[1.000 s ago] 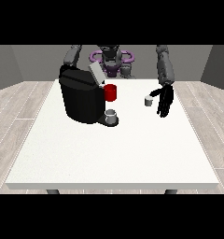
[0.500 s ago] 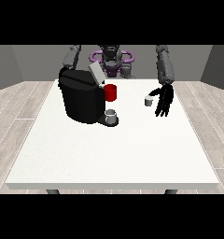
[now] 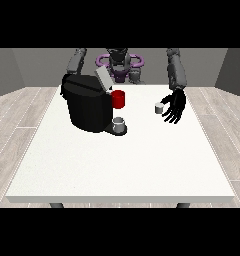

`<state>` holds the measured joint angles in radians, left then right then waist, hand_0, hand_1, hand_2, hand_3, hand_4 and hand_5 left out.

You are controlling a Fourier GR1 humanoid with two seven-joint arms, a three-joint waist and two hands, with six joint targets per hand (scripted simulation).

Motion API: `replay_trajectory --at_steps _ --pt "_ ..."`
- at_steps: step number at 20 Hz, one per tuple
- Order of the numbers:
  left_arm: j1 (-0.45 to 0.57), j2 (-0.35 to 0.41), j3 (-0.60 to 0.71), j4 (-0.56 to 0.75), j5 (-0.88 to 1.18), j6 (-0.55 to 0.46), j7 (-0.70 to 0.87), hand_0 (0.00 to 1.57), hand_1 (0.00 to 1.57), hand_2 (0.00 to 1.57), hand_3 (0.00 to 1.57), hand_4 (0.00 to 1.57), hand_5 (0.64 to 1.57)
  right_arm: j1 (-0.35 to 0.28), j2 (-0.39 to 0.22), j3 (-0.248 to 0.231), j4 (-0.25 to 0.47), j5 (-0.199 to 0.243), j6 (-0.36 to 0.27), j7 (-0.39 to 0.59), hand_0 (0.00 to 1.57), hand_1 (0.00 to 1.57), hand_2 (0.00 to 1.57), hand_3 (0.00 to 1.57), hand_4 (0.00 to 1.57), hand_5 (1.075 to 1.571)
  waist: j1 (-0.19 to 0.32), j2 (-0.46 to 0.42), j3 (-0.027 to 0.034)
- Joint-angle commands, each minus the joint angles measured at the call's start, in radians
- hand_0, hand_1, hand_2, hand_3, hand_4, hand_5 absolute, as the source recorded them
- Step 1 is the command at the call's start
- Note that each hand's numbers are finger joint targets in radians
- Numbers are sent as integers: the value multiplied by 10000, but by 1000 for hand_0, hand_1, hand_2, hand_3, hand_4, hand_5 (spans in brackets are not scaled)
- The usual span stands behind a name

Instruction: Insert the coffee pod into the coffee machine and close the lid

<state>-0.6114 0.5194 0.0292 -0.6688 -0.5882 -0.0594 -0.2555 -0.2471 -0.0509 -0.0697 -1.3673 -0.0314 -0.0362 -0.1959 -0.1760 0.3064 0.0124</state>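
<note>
A small white coffee pod stands on the white table, right of centre. The hand at the view's right hangs just right of the pod with its fingers spread and pointing down, not touching it as far as I can see. The black coffee machine stands at the table's left, its grey lid tilted up. The other arm runs down behind the machine, and its hand is hidden.
The machine's red pod holder sits at its top right. A grey cup rests on the machine's drip tray. The table's front half holds nothing else in view.
The hand at the view's right has risen slightly and shifted toward the pod, with its fingers spreading. The pod, machine and lid have not moved.
</note>
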Motion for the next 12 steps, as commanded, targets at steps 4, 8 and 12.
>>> replay_trajectory --at_steps 4,8,12 --pt "368 -1446 -823 117 -556 195 20 1200 1200 1206 1077 0 1571 17 140 97 166 -35 -85 583 0 0 0 0 328 1571 -141 -598 -128" --pt "75 -1217 -389 434 -497 499 -140 1331 1331 1334 1177 71 1571 301 257 319 306 346 -192 -303 0 0 0 0 318 1571 -195 -62 -129" --pt "120 -1420 -637 537 -856 429 -48 1151 1151 1262 1182 323 1571 276 337 321 298 278 -374 466 0 0 0 0 365 1571 -70 -855 -129"
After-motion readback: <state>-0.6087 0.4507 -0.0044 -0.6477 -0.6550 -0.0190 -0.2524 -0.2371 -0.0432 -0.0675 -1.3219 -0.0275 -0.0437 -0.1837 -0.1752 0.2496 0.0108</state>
